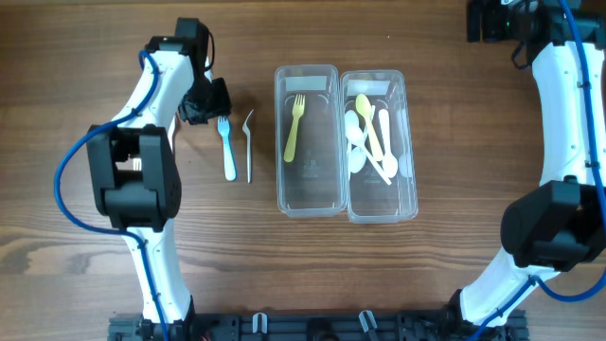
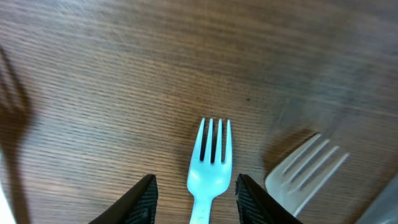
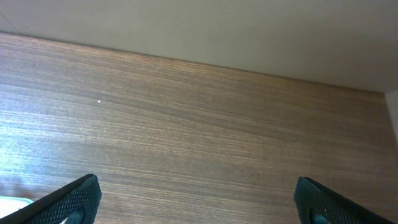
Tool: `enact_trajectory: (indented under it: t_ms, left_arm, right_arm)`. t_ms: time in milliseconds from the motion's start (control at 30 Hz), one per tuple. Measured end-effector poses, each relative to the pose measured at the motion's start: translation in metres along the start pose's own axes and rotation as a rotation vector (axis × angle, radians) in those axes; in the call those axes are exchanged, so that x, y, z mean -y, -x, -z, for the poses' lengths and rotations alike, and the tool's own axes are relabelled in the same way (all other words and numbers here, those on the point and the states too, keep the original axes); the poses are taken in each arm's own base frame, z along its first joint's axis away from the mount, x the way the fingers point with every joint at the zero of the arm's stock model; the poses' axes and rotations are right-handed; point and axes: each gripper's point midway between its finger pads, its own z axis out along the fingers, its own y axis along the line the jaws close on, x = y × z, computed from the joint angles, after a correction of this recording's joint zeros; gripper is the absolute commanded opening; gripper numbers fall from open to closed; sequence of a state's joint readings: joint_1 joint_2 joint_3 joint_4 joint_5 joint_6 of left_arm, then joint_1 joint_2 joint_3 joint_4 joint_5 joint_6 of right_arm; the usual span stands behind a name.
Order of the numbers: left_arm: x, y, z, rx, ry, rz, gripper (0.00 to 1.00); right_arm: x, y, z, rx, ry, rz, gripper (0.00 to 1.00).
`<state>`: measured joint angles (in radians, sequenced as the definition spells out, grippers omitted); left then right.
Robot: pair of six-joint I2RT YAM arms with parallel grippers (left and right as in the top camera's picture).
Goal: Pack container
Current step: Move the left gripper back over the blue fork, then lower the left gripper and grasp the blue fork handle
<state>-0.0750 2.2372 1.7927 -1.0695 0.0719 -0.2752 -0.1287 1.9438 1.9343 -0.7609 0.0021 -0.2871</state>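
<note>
Astride blue fork (image 2: pixel 210 163), left claw (image 2: pixel 195 190)

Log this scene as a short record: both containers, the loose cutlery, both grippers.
left container: one yellow fork
right container: several spoons, white and yellow
loose on table: blue fork and pale fork, side by side
left gripper: open, fingers either side of the blue fork's neck, not clamped
right gripper: open, empty, over bare wood
</note>
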Motion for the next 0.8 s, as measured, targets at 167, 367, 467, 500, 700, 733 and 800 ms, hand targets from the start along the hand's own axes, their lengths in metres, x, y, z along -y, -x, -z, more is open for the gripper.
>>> enact_trajectory:
  t_ms: [167,367,467,500,700,733,800]
  left_arm:
    - [0.003,-0.005,-0.009,-0.025,0.004,-0.010,0.48]
    - [0.014,-0.008,-0.010,-0.024,0.002,-0.069,0.50]
    - [0.019,-0.009,-0.012,-0.018,-0.001,-0.088,0.51]
    - [0.019,-0.009,-0.013,-0.017,-0.001,-0.092,0.51]
    - [0.011,-0.021,-0.025,-0.053,0.025,-0.097,0.52]
    - [0.011,-0.021,-0.026,-0.053,0.025,-0.097,0.52]
    - [0.010,-0.021,-0.026,-0.050,0.027,-0.097,0.52]
  right_arm:
    - [0.000,0.000,0.000,0.000,0.000,0.000,1.00]
    - [0.000,0.000,0.000,0.000,0.000,0.000,1.00]
    - [0.000,0.000,0.000,0.000,0.000,0.000,1.00]
    - [0.000,0.000,0.000,0.000,0.000,0.000,1.00]
    - [0.000,0.000,0.000,0.000,0.000,0.000,1.00]
    - [0.000,0.000,0.000,0.000,0.000,0.000,1.00]
    - [0.000,0.000,0.000,0.000,0.000,0.000,1.00]
